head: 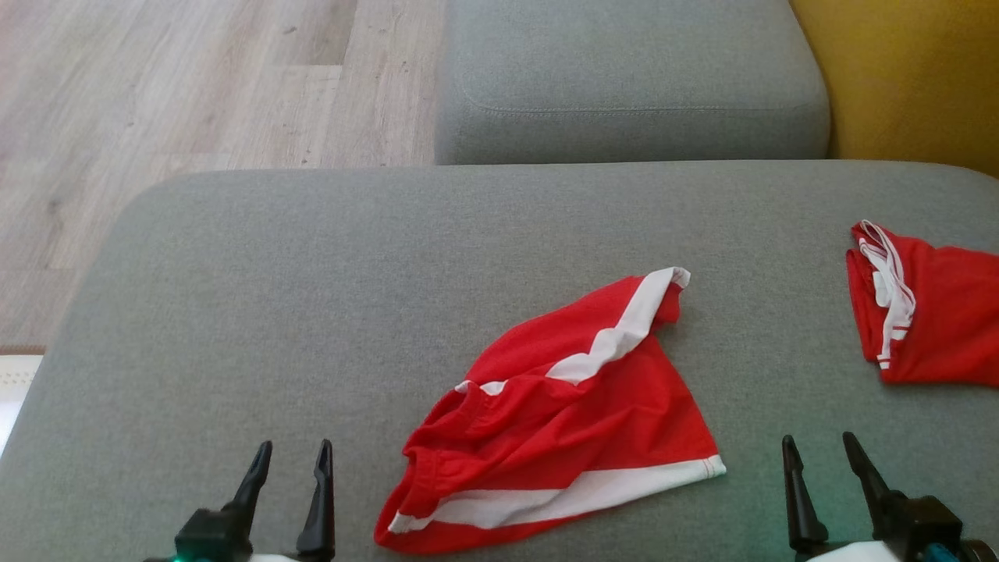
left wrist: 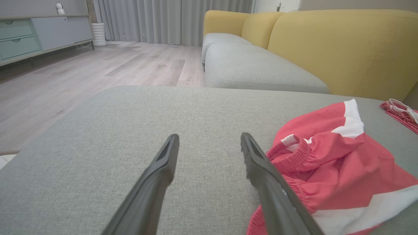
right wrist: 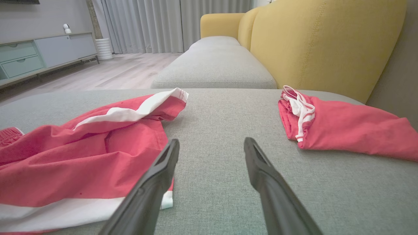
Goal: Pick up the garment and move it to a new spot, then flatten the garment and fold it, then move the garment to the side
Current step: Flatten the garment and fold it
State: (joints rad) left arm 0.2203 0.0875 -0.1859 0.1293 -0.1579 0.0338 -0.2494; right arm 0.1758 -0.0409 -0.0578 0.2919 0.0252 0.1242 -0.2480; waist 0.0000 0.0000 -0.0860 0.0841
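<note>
A crumpled pair of red shorts (head: 562, 414) with white stripes lies near the front middle of the grey sofa cushion (head: 312, 297). Its elastic waistband bunches toward the left. My left gripper (head: 293, 460) stands open at the lower left, a little left of the shorts (left wrist: 329, 163), empty. My right gripper (head: 819, 453) stands open at the lower right, just right of the shorts' white hem (right wrist: 81, 156), also empty. In both wrist views the fingers hover low over the cushion, the left gripper (left wrist: 209, 140) and the right gripper (right wrist: 210, 143) each showing bare fabric between them.
A second red garment (head: 929, 312) with white trim lies folded at the cushion's right edge. Behind the cushion is another grey seat (head: 624, 78) and a yellow backrest (head: 905, 70). Wooden floor (head: 156, 94) lies to the left, beyond the cushion's edge.
</note>
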